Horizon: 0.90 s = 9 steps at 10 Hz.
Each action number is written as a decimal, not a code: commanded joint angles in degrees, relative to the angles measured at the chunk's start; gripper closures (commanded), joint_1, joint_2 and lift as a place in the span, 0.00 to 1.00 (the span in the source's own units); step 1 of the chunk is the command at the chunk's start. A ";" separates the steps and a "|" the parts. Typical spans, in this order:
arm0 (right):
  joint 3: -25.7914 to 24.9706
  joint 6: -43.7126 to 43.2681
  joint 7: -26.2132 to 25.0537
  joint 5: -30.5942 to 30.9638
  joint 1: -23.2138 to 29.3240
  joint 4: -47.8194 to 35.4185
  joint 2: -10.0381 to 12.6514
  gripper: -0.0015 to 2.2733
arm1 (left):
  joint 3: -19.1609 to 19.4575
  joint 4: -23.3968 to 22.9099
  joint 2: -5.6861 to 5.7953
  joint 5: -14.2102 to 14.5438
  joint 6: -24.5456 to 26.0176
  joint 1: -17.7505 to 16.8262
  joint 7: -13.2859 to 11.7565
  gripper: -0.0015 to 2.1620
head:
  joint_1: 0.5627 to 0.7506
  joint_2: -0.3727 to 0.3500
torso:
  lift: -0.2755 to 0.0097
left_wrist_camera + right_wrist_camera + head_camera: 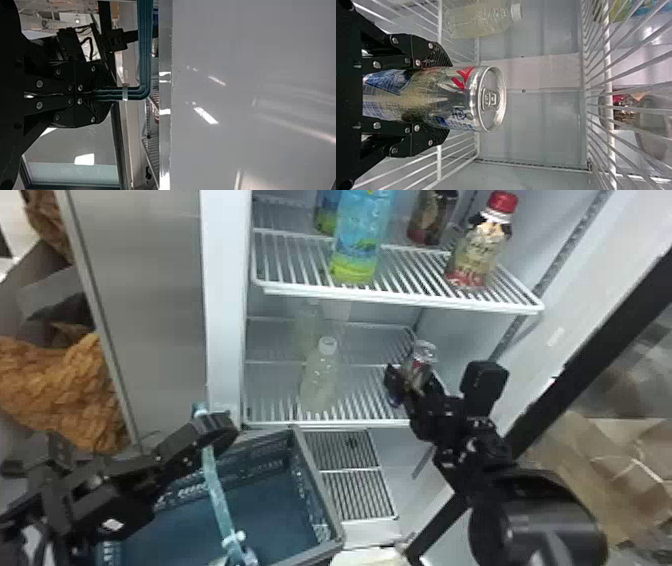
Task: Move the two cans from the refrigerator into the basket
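My right gripper (449,99) is pinching the can (435,99) above the lower shelf (320,423), its long axis running along the fingers, though I'm finding its tilt hard to judge. The basket (320,485) is lying lower and leftward, my nearer left gripper (113,95) clasping its handle (146,47).

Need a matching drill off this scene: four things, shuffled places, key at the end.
1. can
2. basket handle
3. red-capped bottle
4. front white-capped bottle

A. on the upper shelf
B. in the left gripper
C. on the lower shelf
D. in the right gripper

Pairs: 1-D, 2-B, 3-A, 4-C
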 commanded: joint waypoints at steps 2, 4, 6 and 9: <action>-1.46 2.70 0.00 -2.33 5.90 -7.67 -0.16 0.56 | -0.05 0.00 0.00 0.00 0.00 0.26 0.01 0.55 | 0.70 0.10 | 0.20; -2.03 4.24 0.00 -4.16 10.40 -12.74 -0.16 0.56 | -0.05 0.00 0.00 0.00 -0.14 0.54 0.01 0.55 | 0.70 0.10 | 0.20; -3.05 6.07 0.27 -5.87 14.62 -17.80 -0.07 0.56 | -0.05 -0.14 0.00 0.11 -0.14 0.69 0.01 0.55 | 0.70 0.10 | 0.20; -3.05 12.54 1.06 -8.16 22.36 -29.61 -0.16 0.56 | -0.05 -0.14 0.00 0.23 -0.28 0.83 0.01 0.55 | 0.70 0.11 | 0.20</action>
